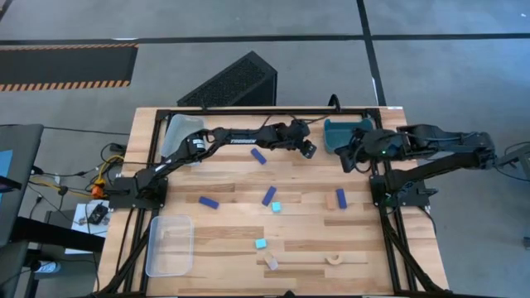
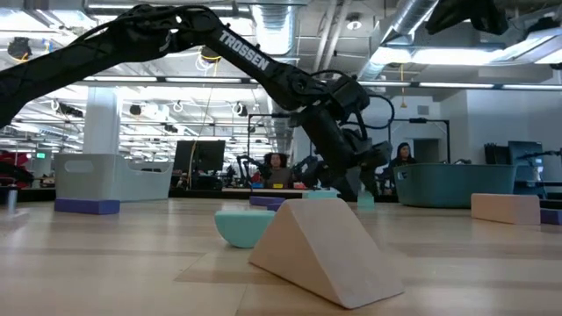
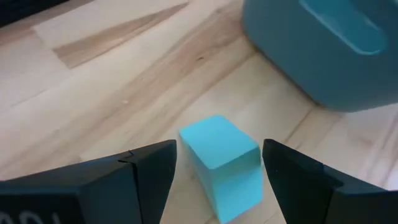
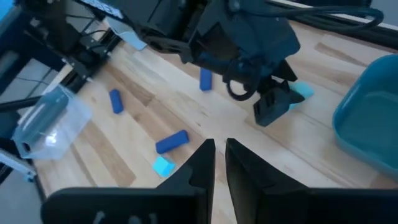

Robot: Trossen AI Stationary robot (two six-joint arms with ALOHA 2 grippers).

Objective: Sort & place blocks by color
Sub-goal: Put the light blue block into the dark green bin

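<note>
Nearest the low camera, a pale tan wedge (image 2: 320, 250) lies on the table (image 1: 232, 228), with a cyan piece (image 2: 244, 228) just behind it. From above, the near half of the table carries a tan arch (image 1: 334, 259), a tan block (image 1: 272, 262) and a cyan cube (image 1: 261, 244), and a clear bin (image 1: 170, 244) sits at the near left corner. Farther in lie another cyan cube (image 1: 277, 207) and three dark blue bars (image 1: 208, 202), (image 1: 269, 196), (image 1: 340, 198), with a fourth blue bar (image 1: 258, 156) nearer the far side.

At the far side the left claw (image 1: 308, 150) is stretched across to the teal bin (image 1: 348, 135). Its fingers (image 3: 152, 174) are parted on either side of a cyan cube (image 3: 224, 165) that rests on the wood just short of the bin; gaps show on both sides of the cube, so it is released, not gripped. The right claw (image 4: 216, 163) hangs above the table beside the teal bin, its fingers almost touching and nothing between them. A pale bin (image 1: 182, 132) stands at the far left corner. Beyond the table, the low view shows people seated in the room.
</note>
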